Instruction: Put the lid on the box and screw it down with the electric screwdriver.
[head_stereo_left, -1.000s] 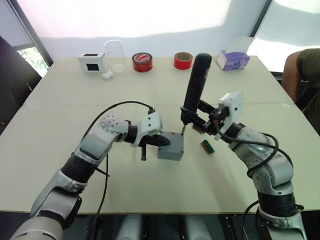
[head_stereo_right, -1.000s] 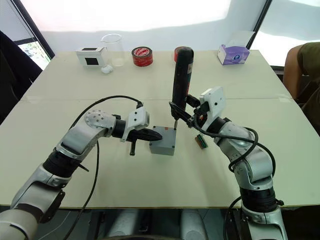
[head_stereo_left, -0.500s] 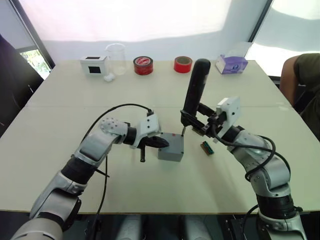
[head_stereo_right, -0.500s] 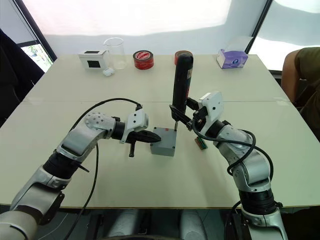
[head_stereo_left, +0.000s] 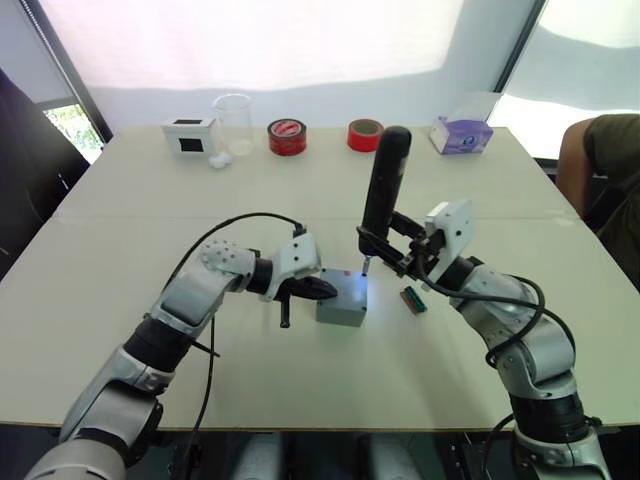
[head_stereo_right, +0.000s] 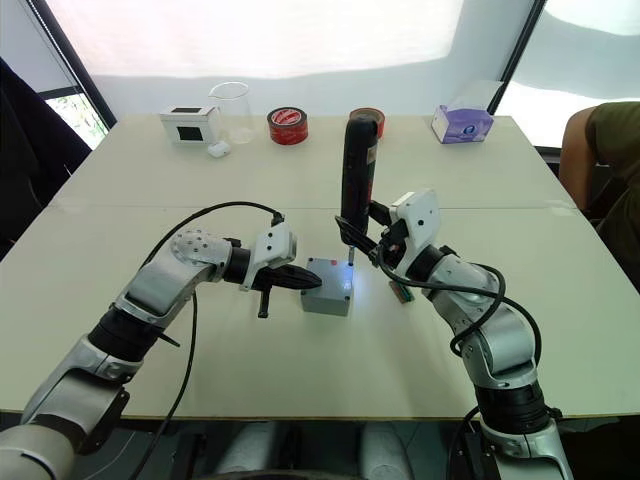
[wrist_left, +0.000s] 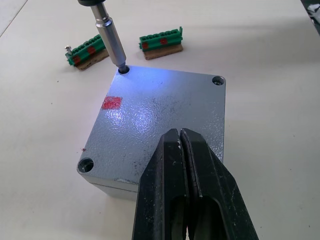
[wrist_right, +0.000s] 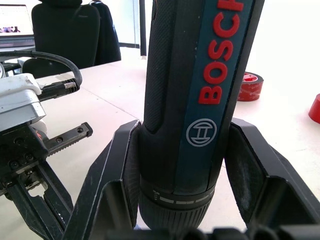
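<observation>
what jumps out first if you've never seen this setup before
The tall black electric screwdriver stands upright mid-table in the right tool, its bit set in a corner screw hole of the lid, which glows under a bluish light. The lid sits on the grey box, and the shut left tool presses down on it. Two red tape rolls stand out at the table's far edge.

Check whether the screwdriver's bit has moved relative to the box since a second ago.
Yes. The electric screwdriver came down; its bit now sits in the lid's corner hole.
</observation>
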